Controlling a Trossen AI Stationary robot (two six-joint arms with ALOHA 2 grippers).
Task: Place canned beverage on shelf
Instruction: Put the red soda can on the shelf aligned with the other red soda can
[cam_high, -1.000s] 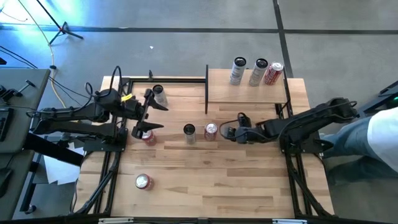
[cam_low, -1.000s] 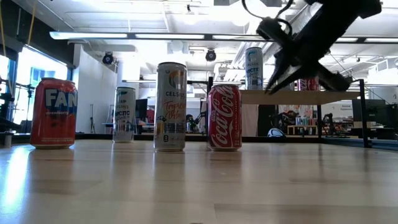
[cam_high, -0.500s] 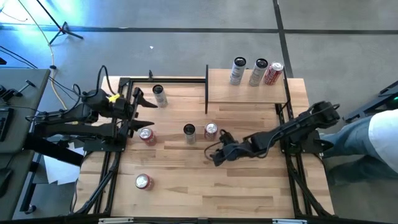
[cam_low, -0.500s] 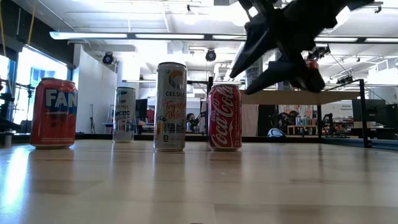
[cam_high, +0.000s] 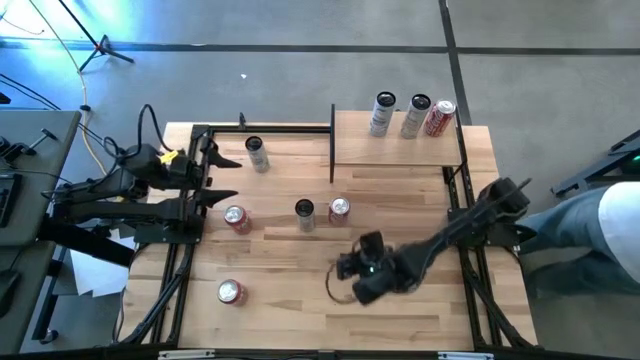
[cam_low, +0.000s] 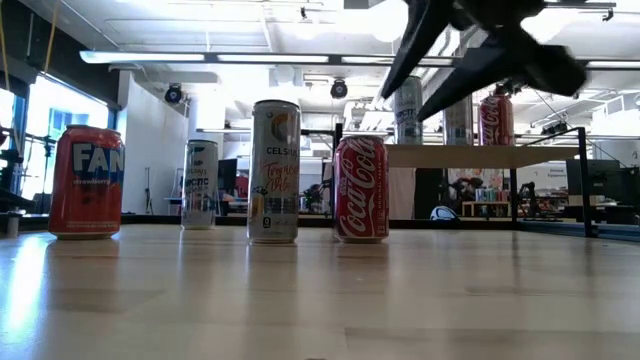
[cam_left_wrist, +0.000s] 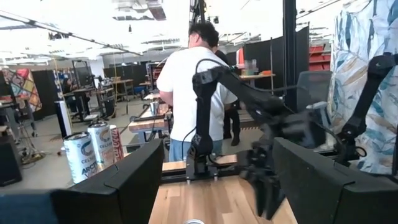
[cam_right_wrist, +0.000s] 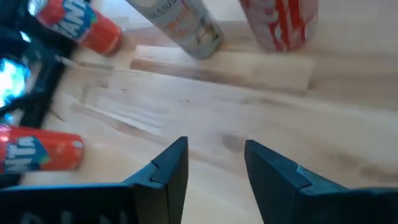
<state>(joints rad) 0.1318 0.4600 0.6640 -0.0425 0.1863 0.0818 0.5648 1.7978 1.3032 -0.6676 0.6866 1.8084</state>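
Striped wooden table (cam_high: 300, 270) is overhung by the empty, parted right gripper (cam_high: 350, 272) near a red Coca-Cola can (cam_high: 339, 209); the left gripper (cam_high: 222, 177), likewise parted, is held idle.

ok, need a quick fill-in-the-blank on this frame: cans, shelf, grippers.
1. The shelf holds ___ cans.
2. Both grippers, the left gripper and the right gripper, hold ___.
3. The can standing right beside the Celsius can in the low view is a ___ can.
4. Off the shelf, ___ cans stand on the tabletop.

Missing: three; nothing; Coca-Cola; five
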